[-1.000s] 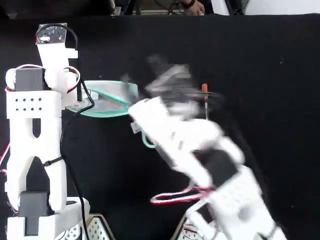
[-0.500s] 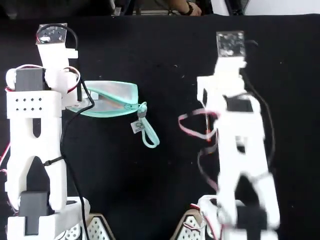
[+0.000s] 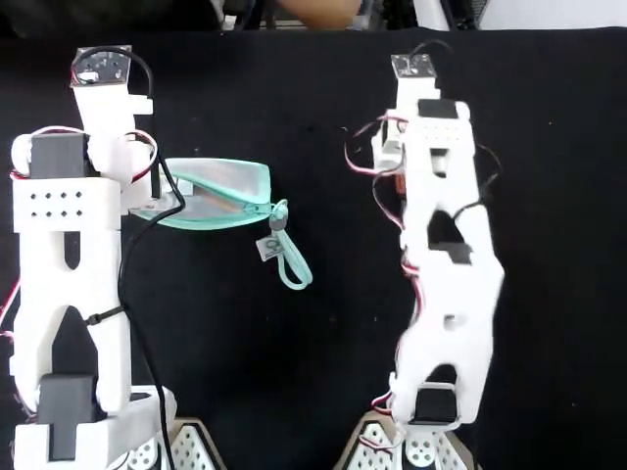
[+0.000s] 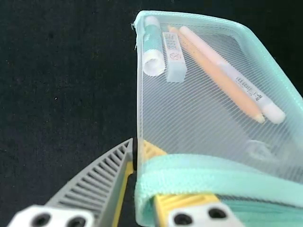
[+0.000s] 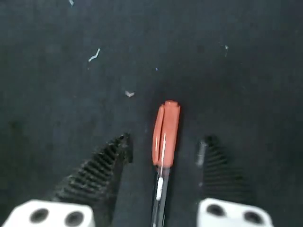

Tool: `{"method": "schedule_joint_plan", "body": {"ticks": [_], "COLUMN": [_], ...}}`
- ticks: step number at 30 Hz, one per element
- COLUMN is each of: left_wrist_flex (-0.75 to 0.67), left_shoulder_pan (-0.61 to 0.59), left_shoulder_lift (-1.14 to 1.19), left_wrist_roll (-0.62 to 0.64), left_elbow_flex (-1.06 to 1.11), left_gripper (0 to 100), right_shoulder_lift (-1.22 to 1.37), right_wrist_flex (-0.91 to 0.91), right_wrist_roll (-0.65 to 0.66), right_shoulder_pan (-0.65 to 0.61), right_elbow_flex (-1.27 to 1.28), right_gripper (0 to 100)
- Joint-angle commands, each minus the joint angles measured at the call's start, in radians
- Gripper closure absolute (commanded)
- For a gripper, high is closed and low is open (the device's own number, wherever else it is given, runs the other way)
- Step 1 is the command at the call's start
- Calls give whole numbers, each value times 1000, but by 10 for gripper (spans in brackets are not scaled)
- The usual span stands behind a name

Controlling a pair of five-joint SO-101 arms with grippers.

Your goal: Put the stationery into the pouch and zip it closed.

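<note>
The translucent pouch [image 4: 203,109] with mint trim holds a white tube, an eraser, an orange pencil and a white pen. My left gripper [image 4: 142,158] is shut on the pouch's zipper edge. In the high view the pouch [image 3: 217,194] lies beside the left arm, its mint strap [image 3: 291,260] trailing off to the side. A pen with an orange-red cap [image 5: 165,135] lies on the black table between the fingers of my right gripper [image 5: 164,141], which is open and astride it, with a gap on both sides. The right arm [image 3: 437,206] stretches out over that spot.
The black table top [image 3: 549,245] is mostly bare around both arms. A few small white scraps [image 5: 94,55] lie beyond the pen. Red and white cables [image 3: 364,162] loop beside the right arm.
The right arm has swung away from the pouch to the right and stretched out straight over the pen. The left arm and the pouch have stayed put.
</note>
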Motion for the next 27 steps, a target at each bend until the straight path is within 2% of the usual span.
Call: {"method": "schedule_joint_plan", "body": {"ticks": [1,7,9,11,21,27], "left_wrist_flex": [6,0,-2,-2,-2,-23], "left_shoulder_pan": [-13,-13,-13,-13,-13,-13], "left_shoulder_lift": [6,6,6,6,6,6], "left_wrist_roll": [-9,-9,-9,-9,-9,-9], "left_elbow_flex": [7,7,7,7,7,5], "left_gripper": [970,970,970,970,970,970], "right_shoulder_lift": [157,427,493,544,389,148], "right_wrist_flex": [89,284,345,399,442,440], "right_wrist_roll": [-6,86,98,97,91,89], "right_shoulder_pan": [31,15,12,12,28,21], "right_elbow_flex": [-360,-768,-898,-1021,-986,-707], "right_gripper": [827,828,881,981,986,986]}}
